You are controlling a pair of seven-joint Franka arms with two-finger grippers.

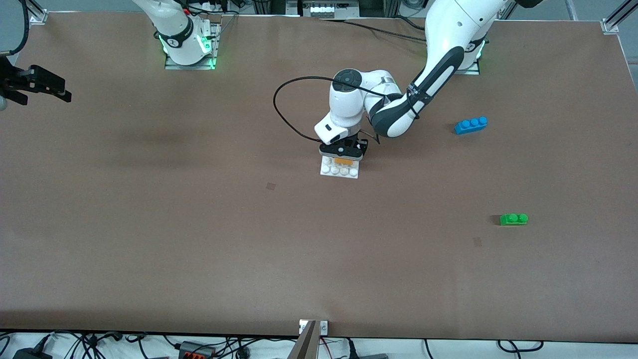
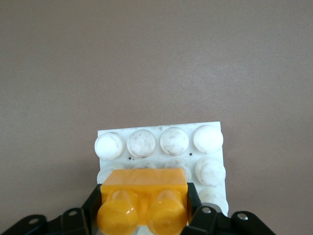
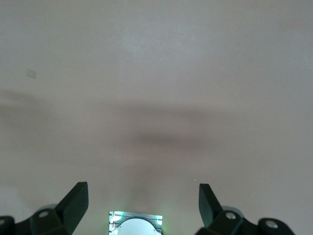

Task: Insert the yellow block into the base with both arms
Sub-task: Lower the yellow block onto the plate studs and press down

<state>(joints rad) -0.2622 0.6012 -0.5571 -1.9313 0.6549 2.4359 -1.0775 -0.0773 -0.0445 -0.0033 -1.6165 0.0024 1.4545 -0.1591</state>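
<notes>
The left arm (image 1: 438, 70) reaches from its base down to the middle of the table, elbow bent and wrist turned straight down. Its gripper (image 1: 343, 155) is low over the white base (image 1: 339, 171), at the edge of the base farther from the front camera. The right arm (image 1: 174, 25) waits folded back, its gripper (image 1: 35, 85) raised high above the right arm's end of the table (image 1: 199, 239).

The base lies flat near the table's middle with bare brown surface all around it. The blue brick (image 1: 471, 124) and the green brick (image 1: 513, 219) lie well apart from it, toward the left arm's end.

The left gripper (image 2: 146, 215) is clamped on the yellow block (image 2: 144, 196), a finger (image 2: 93, 203) pressed to each end, studs up; the block (image 1: 343, 161) sits over the base's (image 2: 161, 142) studs, though I cannot tell whether it is pressed home. The right gripper (image 3: 143, 198) holds nothing, fingers (image 3: 76, 200) spread wide.
</notes>
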